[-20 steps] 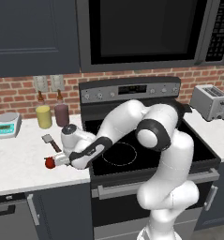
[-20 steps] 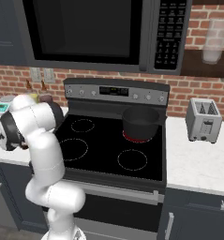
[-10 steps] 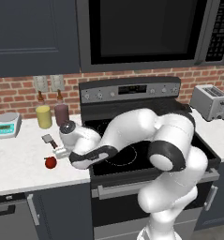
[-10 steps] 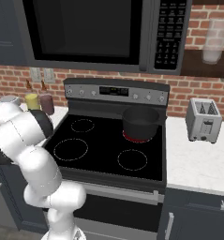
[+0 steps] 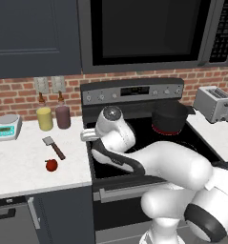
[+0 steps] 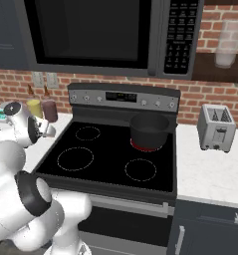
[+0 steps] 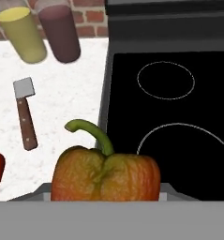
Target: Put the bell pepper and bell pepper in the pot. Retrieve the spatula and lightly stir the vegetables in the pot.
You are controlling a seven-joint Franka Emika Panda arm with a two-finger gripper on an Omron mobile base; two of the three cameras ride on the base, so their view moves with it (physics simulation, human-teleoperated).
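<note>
Hand view: spatula (image 7: 24, 113) lengthwise, blade toward cups (image 7: 25, 34).

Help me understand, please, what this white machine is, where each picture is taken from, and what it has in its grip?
It is a simulated white robot arm on a drivable base, facing a kitchen stove. Two cameras look from behind it, left and right; the third sits on its hand. In that hand view the pincer holds the orange-red bell pepper. The red bell pepper and the spatula lie on the white counter, near two jars and a scale. The pot stands on a rear burner, with a toaster to its right.
</note>
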